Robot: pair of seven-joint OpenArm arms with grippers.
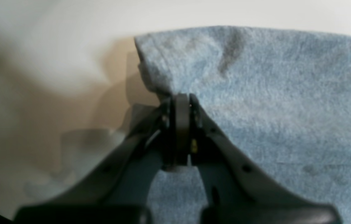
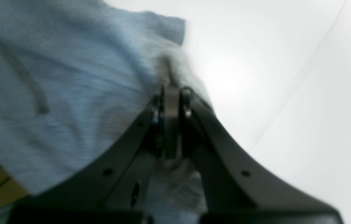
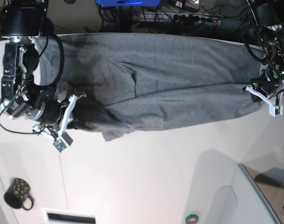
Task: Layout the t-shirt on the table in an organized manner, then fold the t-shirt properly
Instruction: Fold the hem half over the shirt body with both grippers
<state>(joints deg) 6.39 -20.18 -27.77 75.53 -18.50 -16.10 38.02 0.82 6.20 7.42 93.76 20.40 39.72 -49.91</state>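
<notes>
The grey t-shirt [image 3: 160,88] lies stretched sideways across the far half of the white table [image 3: 146,177], with folds and a bunched part near its left end. My left gripper [image 3: 255,89] at the base view's right is shut on the t-shirt's edge. In the left wrist view the left gripper [image 1: 181,97] pinches the t-shirt [image 1: 271,93] just beside a corner, above the table [image 1: 54,46]. My right gripper [image 3: 71,108] at the base view's left is shut on the bunched cloth. In the right wrist view the right gripper [image 2: 172,88] clamps a ridge of the t-shirt [image 2: 54,77].
A black dotted mug [image 3: 18,193] stands at the near left corner, next to a white slotted box [image 3: 69,217]. A pale raised panel [image 3: 254,196] sits at the near right. Cables and a power strip [image 3: 179,16] run behind the table's far edge. A thin seam [image 2: 302,71] crosses the tabletop.
</notes>
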